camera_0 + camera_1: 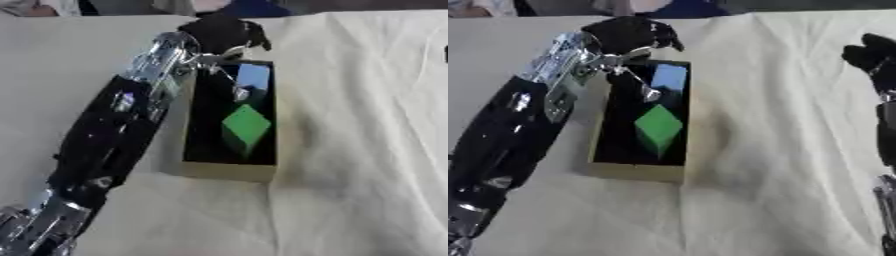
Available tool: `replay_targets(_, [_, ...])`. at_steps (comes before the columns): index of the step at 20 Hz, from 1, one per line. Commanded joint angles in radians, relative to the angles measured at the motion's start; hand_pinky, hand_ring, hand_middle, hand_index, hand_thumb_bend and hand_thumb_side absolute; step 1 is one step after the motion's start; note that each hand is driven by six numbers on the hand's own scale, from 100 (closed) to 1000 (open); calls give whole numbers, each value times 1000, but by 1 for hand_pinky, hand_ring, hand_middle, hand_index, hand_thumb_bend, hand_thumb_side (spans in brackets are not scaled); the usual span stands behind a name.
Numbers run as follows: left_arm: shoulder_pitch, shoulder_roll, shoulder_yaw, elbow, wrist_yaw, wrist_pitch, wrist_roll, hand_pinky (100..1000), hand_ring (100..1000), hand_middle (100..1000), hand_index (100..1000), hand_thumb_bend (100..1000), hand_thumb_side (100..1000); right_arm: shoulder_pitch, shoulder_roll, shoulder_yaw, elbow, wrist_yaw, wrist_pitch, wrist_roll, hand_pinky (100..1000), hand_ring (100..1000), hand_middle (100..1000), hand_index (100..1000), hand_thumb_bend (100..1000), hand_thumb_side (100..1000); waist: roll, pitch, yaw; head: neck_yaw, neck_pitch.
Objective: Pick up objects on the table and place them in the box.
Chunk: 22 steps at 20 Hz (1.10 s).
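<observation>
Robot test bench, cream cloth-covered table (pixel 350 150), box (pixel 229 170) of coloured blocks

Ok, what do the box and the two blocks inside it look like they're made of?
The box looks like plain cardboard or light wood: tan, matt outer walls, with a dark lining inside. The green block and the light blue block show flat faces, crisp edges and even solid colour, so painted wood or plastic; the views do not settle which.
</observation>
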Motion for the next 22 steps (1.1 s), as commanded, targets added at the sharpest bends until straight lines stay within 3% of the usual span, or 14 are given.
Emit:
replay_targets(1, [-30, 60, 26, -82, 122, 22, -18, 758, 829, 820, 924, 347, 712, -6, -18, -12, -17, -5, -1, -3, 842, 807, 650, 840, 100, 894, -2, -23, 2, -27, 5])
replay_targets(5, [-31, 110, 42, -151, 246, 58, -54, 756, 828, 817, 923, 333, 718, -3, -20, -14, -17, -5, 0, -5, 842, 807, 650, 840, 100, 895, -1, -26, 6, -51, 5])
replay_targets(12, [3, 173, 85, -291, 333, 103, -41, 721, 796, 782, 908, 273, 693, -2, -23, -20, -17, -3, -2, -11, 842, 807, 651, 840, 100, 892, 1, -27, 9, -71, 5])
replay_targets(13, [17, 188, 98, -326, 362, 116, -20, 719, 793, 778, 907, 270, 691, -1, -24, -23, -17, -2, -2, -13, 842, 807, 651, 840, 100, 891, 2, -27, 11, -77, 5])
replay_targets(14, [30, 201, 111, -359, 400, 132, 2, 717, 786, 774, 907, 197, 798, 0, -24, -25, -17, 0, -3, -16, 842, 807, 652, 840, 100, 907, 3, -28, 12, -82, 5])
replay_targets(15, [47, 218, 125, -397, 451, 153, 33, 715, 783, 765, 906, 266, 684, 0, -26, -27, -17, 1, -4, -19, 842, 807, 652, 840, 100, 888, 4, -29, 14, -86, 5])
replay_targets(22, [223, 343, 221, -642, 834, 288, 351, 688, 756, 734, 897, 269, 653, 4, -39, -44, -17, 8, -17, -42, 842, 807, 656, 839, 100, 876, 5, -33, 31, -108, 5])
